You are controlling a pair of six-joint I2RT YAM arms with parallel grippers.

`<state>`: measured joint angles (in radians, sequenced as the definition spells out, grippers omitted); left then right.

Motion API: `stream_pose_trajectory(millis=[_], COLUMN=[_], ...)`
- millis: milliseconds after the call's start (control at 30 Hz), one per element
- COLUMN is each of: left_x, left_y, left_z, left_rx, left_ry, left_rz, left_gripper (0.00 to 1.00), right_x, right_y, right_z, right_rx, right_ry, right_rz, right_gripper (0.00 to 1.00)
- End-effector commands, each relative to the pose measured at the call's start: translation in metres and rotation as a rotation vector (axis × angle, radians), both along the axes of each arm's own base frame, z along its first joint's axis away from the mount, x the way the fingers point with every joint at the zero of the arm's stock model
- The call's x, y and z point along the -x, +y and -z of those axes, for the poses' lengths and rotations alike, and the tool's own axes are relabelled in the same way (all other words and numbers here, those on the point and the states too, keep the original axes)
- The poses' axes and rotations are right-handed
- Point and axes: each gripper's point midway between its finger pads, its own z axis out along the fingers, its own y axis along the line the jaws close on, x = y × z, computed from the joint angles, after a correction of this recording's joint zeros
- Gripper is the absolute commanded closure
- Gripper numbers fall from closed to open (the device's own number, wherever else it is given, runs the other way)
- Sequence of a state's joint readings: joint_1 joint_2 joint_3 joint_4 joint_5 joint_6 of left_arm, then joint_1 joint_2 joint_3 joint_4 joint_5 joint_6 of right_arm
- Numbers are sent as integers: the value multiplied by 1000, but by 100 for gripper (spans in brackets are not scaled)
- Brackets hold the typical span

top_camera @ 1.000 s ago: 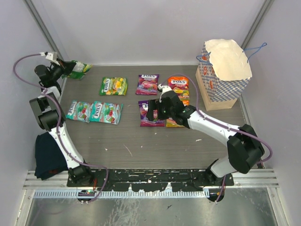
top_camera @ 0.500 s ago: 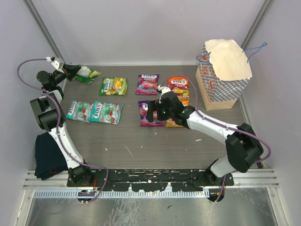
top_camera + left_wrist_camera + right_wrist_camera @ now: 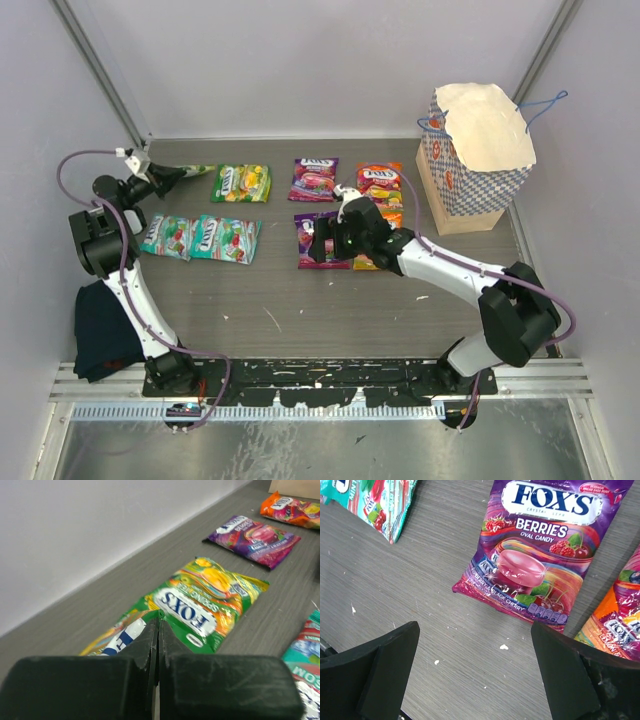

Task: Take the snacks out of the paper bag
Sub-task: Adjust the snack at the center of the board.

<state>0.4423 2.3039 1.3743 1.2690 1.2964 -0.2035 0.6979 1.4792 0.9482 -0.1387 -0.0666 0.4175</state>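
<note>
The paper bag (image 3: 478, 170) stands at the back right, blue-checked with a cream inside. Snacks lie in rows on the table: a green packet (image 3: 241, 183), two teal ones (image 3: 166, 236) (image 3: 226, 239), purple ones (image 3: 314, 179) and orange ones (image 3: 379, 178). My left gripper (image 3: 165, 178) is at the far back left, shut on the edge of another green packet (image 3: 117, 636), held low beside the lying green one (image 3: 207, 602). My right gripper (image 3: 318, 238) hangs open over bare table just in front of a purple berries packet (image 3: 540, 555), with nothing between its fingers (image 3: 385, 665).
A dark blue cloth (image 3: 105, 330) lies at the left edge near the left arm's base. The back wall runs close behind the left gripper. An orange packet (image 3: 620, 625) lies right of the purple one, partly under the right arm.
The left gripper has swung down and to the right with its green packet, toward the table beside the lying green one. The right gripper has barely moved, still open.
</note>
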Motion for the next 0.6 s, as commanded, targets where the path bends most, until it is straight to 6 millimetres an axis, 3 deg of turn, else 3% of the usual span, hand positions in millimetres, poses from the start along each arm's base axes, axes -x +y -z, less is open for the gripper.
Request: stream_pose_trajectory(millis=[0, 100, 167, 200, 233, 400, 567], left_x=[14, 23, 27, 28, 29, 30, 37], left_y=[-4, -4, -3, -1, 1, 15, 16], left_z=[8, 20, 26, 29, 32, 20, -22], left_rx=[-37, -36, -39, -40, -42, -57, -95], left_ry=[-48, -40, -36, -35, -37, -101, -197], left_rz=[-6, -44, -74, -93, -116, -266, -341], left_gripper=[99, 77, 68, 52, 5, 2, 2], right_x=[2, 5, 7, 8, 8, 11, 13], right_y=[9, 6, 4, 4, 2, 0, -1], right_z=[-29, -29, -29, -29, -29, -30, -32], right_rx=[-98, -101, -102, -102, -102, -106, -112], right_ry=[-60, -63, -65, -66, -67, -67, -69], right_rz=[-32, -29, -26, -27, -24, -22, -19], right_gripper=[0, 0, 0, 0, 0, 0, 0])
